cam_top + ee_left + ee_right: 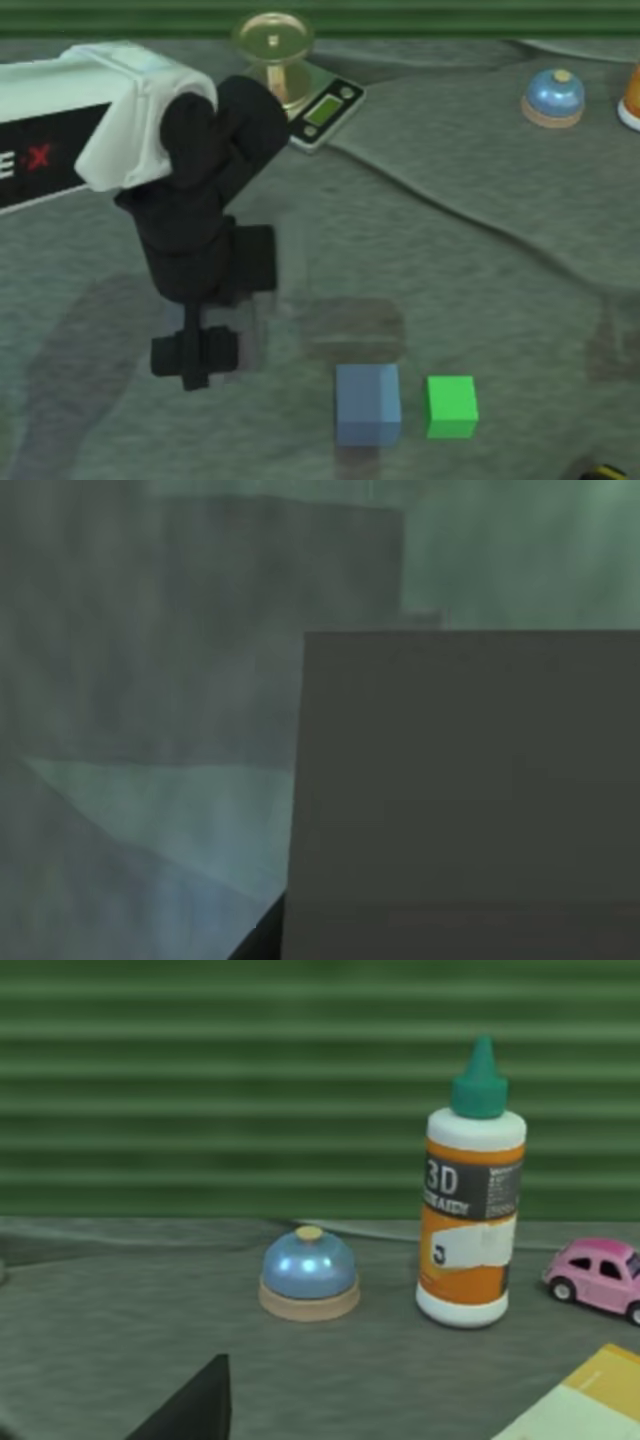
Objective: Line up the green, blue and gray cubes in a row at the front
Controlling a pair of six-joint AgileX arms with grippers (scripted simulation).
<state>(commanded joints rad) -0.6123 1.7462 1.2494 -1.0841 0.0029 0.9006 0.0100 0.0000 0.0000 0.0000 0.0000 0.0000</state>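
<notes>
The light blue cube [367, 403] and the small green cube [451, 406] stand side by side near the table's front edge, a narrow gap between them. My left gripper [195, 358] hangs left of the blue cube. In the left wrist view the gray cube [470, 790] fills the lower right of the picture close up, and one dark finger [258, 942] lies against its side. From above the gray cube is mostly hidden under the gripper. My right arm is parked outside the top view; its wrist view shows only one dark fingertip [200, 1400].
At the back stand a small scale [325, 110] with a gold spool [274, 45], a blue dome bell [553, 97] and an orange glue bottle [470, 1220]. A pink toy car [598, 1275] and a yellow card [590, 1400] lie nearby. The cloth is wrinkled.
</notes>
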